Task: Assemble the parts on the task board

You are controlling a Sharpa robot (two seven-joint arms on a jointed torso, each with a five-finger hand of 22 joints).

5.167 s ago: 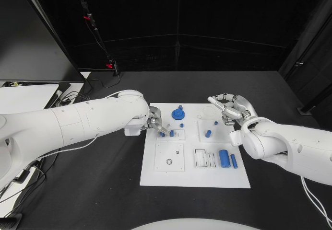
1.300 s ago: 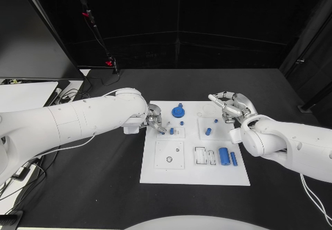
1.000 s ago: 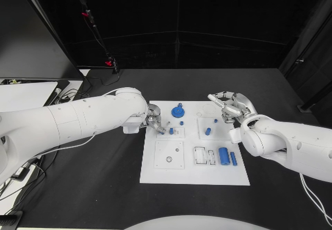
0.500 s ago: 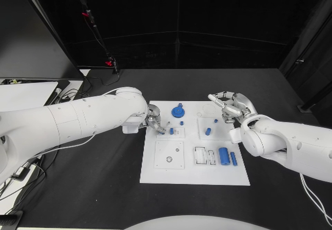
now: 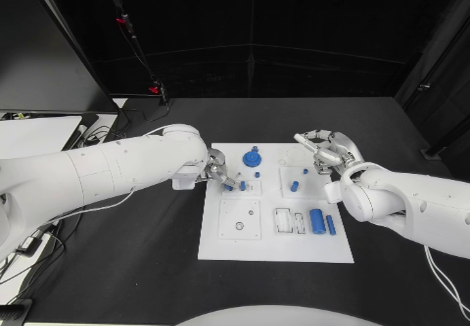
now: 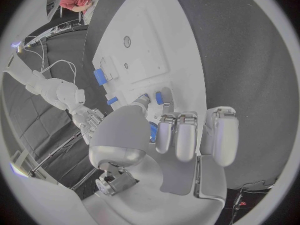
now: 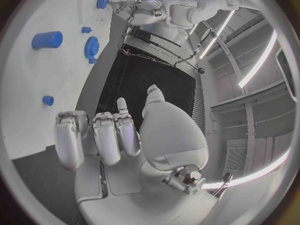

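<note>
— Two hands at the task board (image 5: 275,252); which one is working?
— Likely the left hand (image 5: 219,172), fingers curled down at a small blue part (image 5: 243,187) just beyond its fingertips. Whether it pinches the part, I cannot tell.
— Advice?
— Keep the part upright and press straight down. The right hand (image 5: 324,153) hovers empty, fingers loosely apart, clear of the blue gear (image 5: 252,160).
</note>
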